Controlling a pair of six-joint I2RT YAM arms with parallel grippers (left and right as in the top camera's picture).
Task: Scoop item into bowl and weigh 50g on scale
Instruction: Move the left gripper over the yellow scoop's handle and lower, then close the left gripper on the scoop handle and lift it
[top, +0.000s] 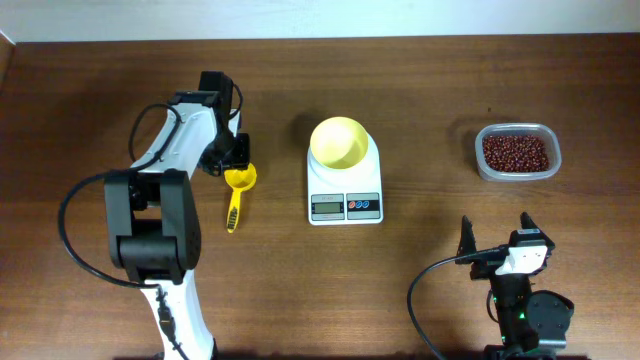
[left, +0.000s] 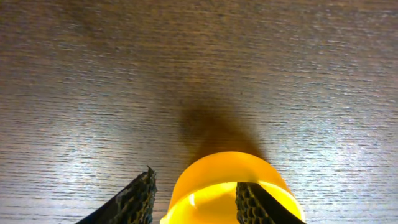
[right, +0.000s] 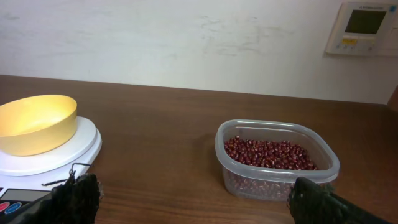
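Left end effector (left: 196, 190), jaws astride scoop (left: 217, 171)

Matt wood table (top: 300, 290), smooth plastic scale (top: 322, 181)

Beans (top: 516, 153) are red-brown, bowl (top: 339, 142) pale yellow, scale (top: 320, 181) white, scoop (top: 238, 186) yellow.

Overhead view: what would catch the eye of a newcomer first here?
The pale-yellow bowl sits on the white scale at the centre of the table. At the right stands a clear tub full of dark red-brown beans. At the left, the left pincer is down at the cup of a yellow scoop.
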